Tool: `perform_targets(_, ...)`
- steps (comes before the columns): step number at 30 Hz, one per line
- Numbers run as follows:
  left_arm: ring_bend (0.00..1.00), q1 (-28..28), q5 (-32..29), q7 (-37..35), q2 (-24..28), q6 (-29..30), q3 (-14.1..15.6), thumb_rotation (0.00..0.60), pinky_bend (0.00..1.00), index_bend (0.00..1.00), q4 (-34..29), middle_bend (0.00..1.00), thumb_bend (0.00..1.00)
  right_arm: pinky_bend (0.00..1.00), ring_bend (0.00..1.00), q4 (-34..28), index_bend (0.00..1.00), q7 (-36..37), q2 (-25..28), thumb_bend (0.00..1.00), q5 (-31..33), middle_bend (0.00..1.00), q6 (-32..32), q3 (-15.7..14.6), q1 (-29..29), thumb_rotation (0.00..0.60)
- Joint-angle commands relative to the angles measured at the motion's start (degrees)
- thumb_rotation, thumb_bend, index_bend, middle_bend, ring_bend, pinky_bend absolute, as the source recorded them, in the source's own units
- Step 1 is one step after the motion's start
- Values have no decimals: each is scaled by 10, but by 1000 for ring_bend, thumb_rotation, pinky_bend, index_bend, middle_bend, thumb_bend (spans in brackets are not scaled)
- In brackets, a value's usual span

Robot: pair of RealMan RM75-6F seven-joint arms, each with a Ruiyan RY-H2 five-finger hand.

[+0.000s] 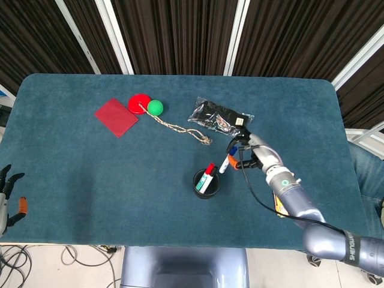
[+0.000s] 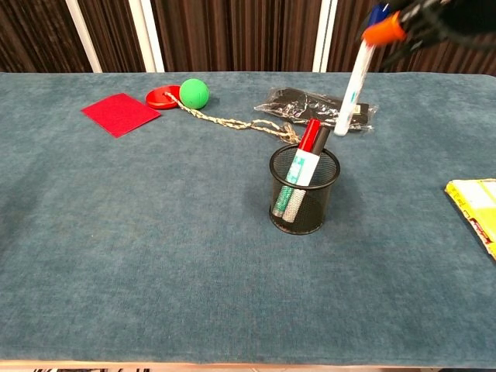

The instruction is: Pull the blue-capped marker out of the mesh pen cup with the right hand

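I have the blue-capped marker (image 2: 353, 79) clear of the mesh pen cup (image 2: 304, 200); in the chest view it hangs tilted, cap end up at the top right of the frame, its lower tip above and to the right of the cup's rim, not touching it. My right hand (image 1: 251, 151) grasps it near the cap end. In the head view the marker (image 1: 225, 161) sits just left of that hand, right of centre, up and to the right of the cup (image 1: 206, 184).

A red-capped marker (image 2: 308, 136) and a black-capped one stay standing in the cup.

Around the cup the table (image 1: 90, 174) is open blue cloth toward the lower left. Above the hand lies a black packet (image 1: 220, 117); a yellow packet (image 2: 474, 207) lies at the right edge of the chest view.

Only the head view shows my left hand (image 1: 8, 195), at the lower left edge off the table, fingers spread and holding nothing. The chest view crops the right hand almost wholly, showing just an orange fingertip (image 2: 383, 31) and parts of the black fingers.
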Motion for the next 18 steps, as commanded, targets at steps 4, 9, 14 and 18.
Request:
perform_targets(4,0,0,-1,0,0,-1,0,600,11,190,0,0,542,172,0,-7,536,33,66,512,-9,0,-21,20,-30,600)
perform_targets(9,0,-1,-3,0,1,-2,0,600,11,190,-1,0,542,172,0,-3,536,45,95,511,-33,0,-50,5,-58,600)
perform_targets(14,0,-1,-3,2,0,-2,0,600,11,189,-1,0,542,172,0,7,536,59,85,510,-64,0,-70,-18,-81,600)
perform_targets(18,0,-1,-5,1,0,-2,-1,600,11,190,-1,0,542,172,0,21,536,67,56,511,-86,0,-82,-35,-89,600)
